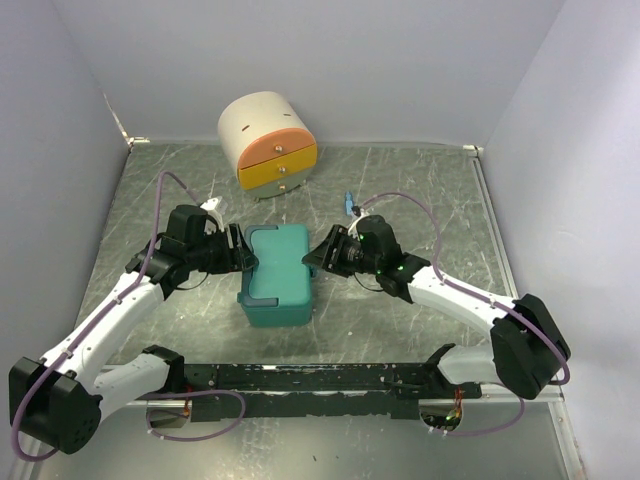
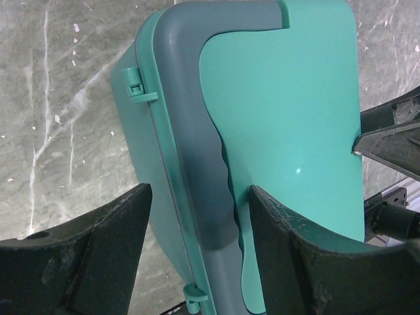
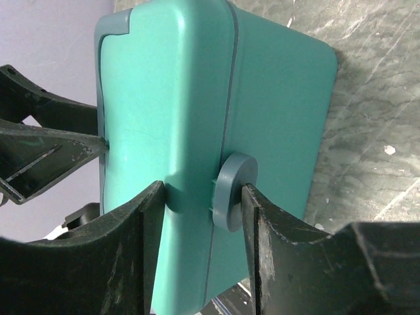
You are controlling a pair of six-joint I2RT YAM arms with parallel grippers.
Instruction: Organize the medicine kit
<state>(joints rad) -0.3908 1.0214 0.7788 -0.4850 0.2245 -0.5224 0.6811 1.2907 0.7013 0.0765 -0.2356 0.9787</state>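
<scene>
1. One kit [image 1: 280, 275] lies shut on the table [image 1: 420, 190], near the cabinet [image 1: 265, 140].
2. At the kit's left side is the left gripper [image 1: 243, 252], jaws spread wide astride the grey handle [image 2: 190, 131]. One finger is outside the wall, the other over the lid.
3. At the kit's right side is the right gripper [image 1: 318, 256], jaws part-spread with a round grey disc [image 3: 231, 190] between them. Whether they pinch it I cannot tell.
</scene>
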